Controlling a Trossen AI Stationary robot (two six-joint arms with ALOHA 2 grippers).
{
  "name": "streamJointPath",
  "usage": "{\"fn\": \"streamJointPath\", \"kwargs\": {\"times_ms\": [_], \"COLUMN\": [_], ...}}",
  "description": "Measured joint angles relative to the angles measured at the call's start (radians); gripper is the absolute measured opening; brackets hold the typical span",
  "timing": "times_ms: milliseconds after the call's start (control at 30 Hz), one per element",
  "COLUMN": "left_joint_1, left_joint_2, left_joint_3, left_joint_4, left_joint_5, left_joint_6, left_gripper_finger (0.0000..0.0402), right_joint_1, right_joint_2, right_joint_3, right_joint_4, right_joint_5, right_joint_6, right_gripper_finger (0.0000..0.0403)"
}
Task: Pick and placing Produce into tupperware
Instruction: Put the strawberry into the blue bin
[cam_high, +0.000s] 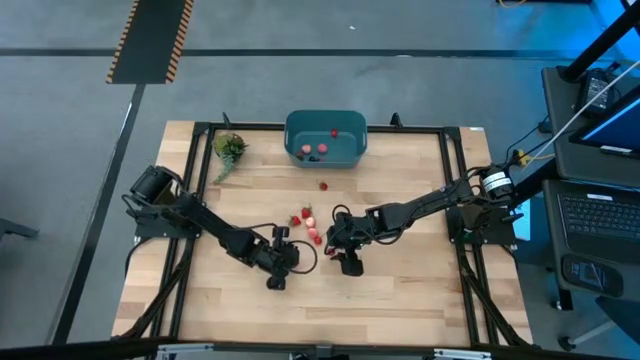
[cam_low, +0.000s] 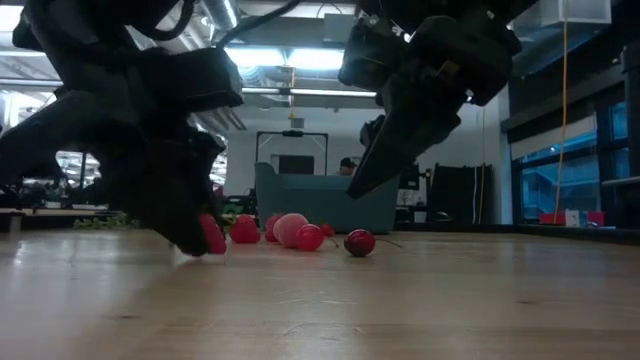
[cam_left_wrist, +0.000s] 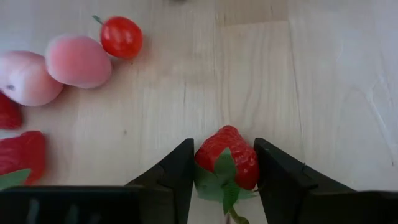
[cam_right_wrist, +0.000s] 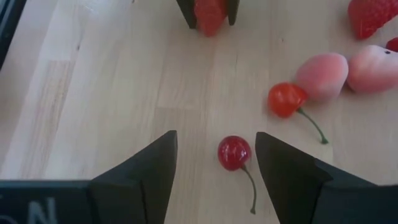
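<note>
My left gripper (cam_high: 281, 258) is shut on a red strawberry with a green top (cam_left_wrist: 227, 157), low at the table's near middle. It also shows in the low view (cam_low: 212, 235). My right gripper (cam_high: 342, 243) hovers open above a dark red cherry (cam_right_wrist: 234, 152), its fingers on either side without touching. The cherry lies on the wood (cam_low: 359, 242). The teal tub (cam_high: 325, 138) stands at the far middle with a few red pieces (cam_high: 311, 152) inside. More produce (cam_high: 308, 222) lies between the grippers, and one piece (cam_high: 323, 184) lies nearer the tub. My left gripper pinches the strawberry's two sides (cam_left_wrist: 204, 155) between its two fingers (cam_left_wrist: 177, 174), with the green top toward the gripper. The fingers come steeply from above. The strawberry sits at the fingertips, down at the table top (cam_low: 214, 246); I cannot tell whether it is lifted clear.
Two pink peach-like pieces (cam_left_wrist: 78, 61), a cherry tomato (cam_left_wrist: 121, 36) and more strawberries (cam_left_wrist: 22, 154) lie close to my left gripper. A green leafy bunch (cam_high: 229, 148) lies at the far left. A black frame (cam_high: 200, 160) borders the table. Bare wood lies toward the near edge.
</note>
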Motion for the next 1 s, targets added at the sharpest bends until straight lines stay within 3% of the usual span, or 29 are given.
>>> {"fn": "streamJointPath", "kwargs": {"times_ms": [500,700,833,1000], "left_joint_1": [0.065,0.095,0.162,0.324], "left_joint_2": [-0.295,-0.433,-0.520,-0.560], "left_joint_3": [0.000,0.001,0.001,0.001], "left_joint_4": [-0.099,-0.077,0.003,0.123], "left_joint_5": [-0.138,-0.134,-0.077,0.135], "left_joint_6": [0.234,0.356,0.360,0.303], "left_gripper_finger": [0.0137,0.0135,0.0136,0.0135], "right_joint_1": [0.000,0.000,0.000,0.000], "right_joint_2": [0.000,0.000,0.000,0.000], "right_joint_3": [0.000,0.000,0.000,0.000], "right_joint_4": [-0.003,-0.006,-0.006,-0.006], "right_joint_5": [0.000,0.000,0.000,0.000], "right_joint_6": [0.004,0.003,0.003,0.002], "right_gripper_finger": [0.0219,0.0219,0.0219,0.0219]}}
